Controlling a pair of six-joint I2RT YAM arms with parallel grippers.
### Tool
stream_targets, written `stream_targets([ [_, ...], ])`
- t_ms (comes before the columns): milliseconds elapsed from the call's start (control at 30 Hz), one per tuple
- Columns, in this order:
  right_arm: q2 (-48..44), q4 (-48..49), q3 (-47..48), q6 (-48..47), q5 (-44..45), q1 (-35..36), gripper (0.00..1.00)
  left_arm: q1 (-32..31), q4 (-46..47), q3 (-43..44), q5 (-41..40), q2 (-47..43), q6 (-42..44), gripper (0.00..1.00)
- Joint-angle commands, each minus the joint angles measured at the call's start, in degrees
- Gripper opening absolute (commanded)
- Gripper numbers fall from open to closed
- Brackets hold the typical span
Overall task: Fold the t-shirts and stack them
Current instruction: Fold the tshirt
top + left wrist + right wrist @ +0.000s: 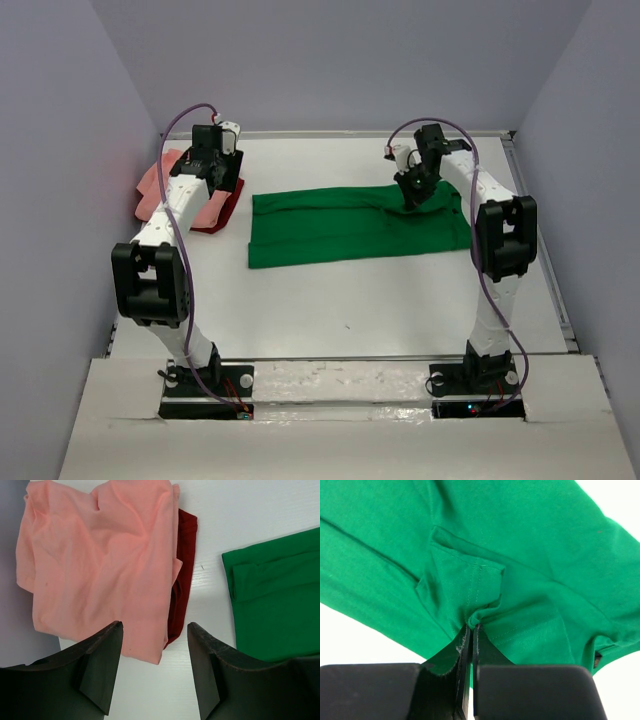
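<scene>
The green t-shirt (355,225) lies flat at the middle of the table (350,320). It is folded lengthwise into a long band, with one sleeve turned in over the body. The right gripper (471,630), jaws closed, pinches a gathered fold of this cloth near the band's right end. At the far left, the salmon-pink t-shirt (100,560) rests folded on dark red cloth (184,570), apart from the green band. The left gripper (155,626) hovers over that pile's near edge, jaws apart and holding nothing. Judged progress: the stack appears begun with two garments. The green shirt is partly folded; its crosswise folds and its placement on the pile remain.
</scene>
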Motion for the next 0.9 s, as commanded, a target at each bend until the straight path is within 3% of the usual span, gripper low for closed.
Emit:
stream_targets([
  [0, -2.65, -2.38, -0.39, 0.87, -0.99, 1.30, 0.00, -0.39, -0.19, 1.26, 0.98, -3.83, 0.38, 0.65],
  [300, -2.30, -2.73, -3.37, 1.40, -1.52, 1.83, 0.01, -0.57, -0.71, 1.61, 1.51, -3.48, 0.46, 0.66],
  [333, -2.13, -2.91, -3.81, 1.40, -1.43, 1.83, 0.19, -0.57, -0.72, 1.61, 1.51, -3.48, 0.38, 0.66],
  [367, -1.86, -3.26, -4.25, 1.23, -0.99, 1.83, 0.30, -0.57, -0.72, 1.52, 1.69, -3.57, 0.38, 0.66],
  [433, -1.51, -5.27, -4.52, 0.61, -1.25, 1.83, 0.41, -0.66, -0.72, 1.61, 1.86, -3.57, 0.38, 0.66],
  [533, -2.30, -7.65, -4.52, -0.27, -1.25, 1.83, 0.73, -0.83, -0.98, 1.87, 2.04, -3.39, 0.38, 0.66],
  [567, -2.82, -8.00, -4.52, -0.36, -1.08, 1.83, 0.78, -0.92, -0.98, 1.96, 2.04, -3.39, 0.38, 0.66],
  [733, -6.78, -7.92, -2.06, 0.08, 0.67, 1.83, 0.78, -1.27, -1.16, 2.14, 2.13, -3.30, 0.38, 0.66],
  [800, -7.48, -5.30, -1.18, 1.48, 3.05, 1.83, 0.71, -1.36, -1.24, 2.05, 2.39, -3.57, 0.38, 0.66],
  [833, -7.40, -4.41, -0.83, 1.84, 3.49, 1.83, 0.54, -1.45, -1.24, 1.96, 2.48, -3.83, 0.29, 0.66],
  [867, -7.14, -2.75, -0.74, 2.62, 4.02, 1.83, 0.42, -1.54, -1.16, 1.79, 2.65, -3.83, 0.38, 0.66],
])
